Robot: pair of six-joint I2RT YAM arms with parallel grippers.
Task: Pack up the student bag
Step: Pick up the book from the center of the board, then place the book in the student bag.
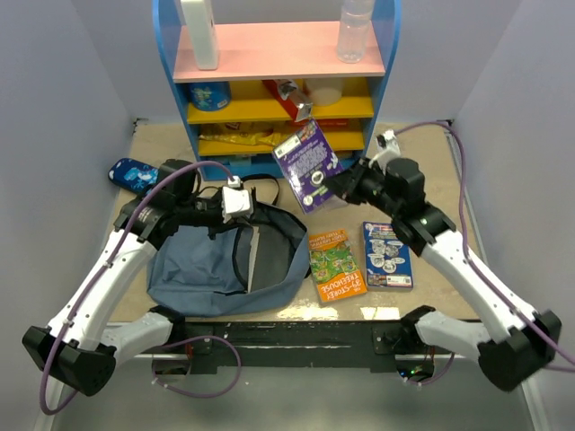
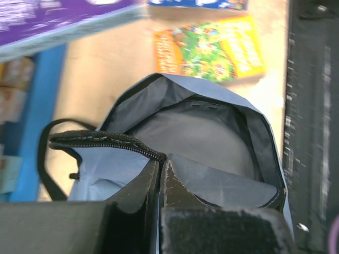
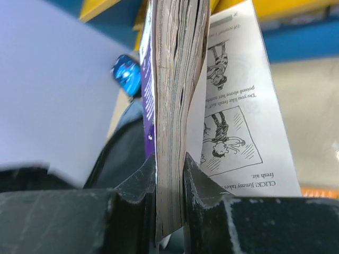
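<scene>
Holding the student bag (image 1: 202, 265) open, the left hand (image 2: 161, 164) pinches its zipper edge (image 2: 106, 140); the right hand (image 3: 169, 166) pinches a purple book (image 1: 307, 163), next to go inside.

Three books (image 1: 308, 164) (image 1: 336, 266) (image 1: 387, 256), one student bag (image 1: 202, 268), one blue pouch (image 1: 133, 172), perhaps two bottles (image 1: 199, 34) (image 1: 354, 31)

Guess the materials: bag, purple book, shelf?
bag: woven fabric, matte slate-blue, likely nylon or polyester. It slumps and creases, with a black coil zipper and smoother grey lining.
purple book: paperback, cover looks like glossy card over uncoated paper. Yellowed page edges show in the right wrist view.
shelf: rigid painted board, satin blue, pink and yellow. Wood or plastic, can't tell.
</scene>
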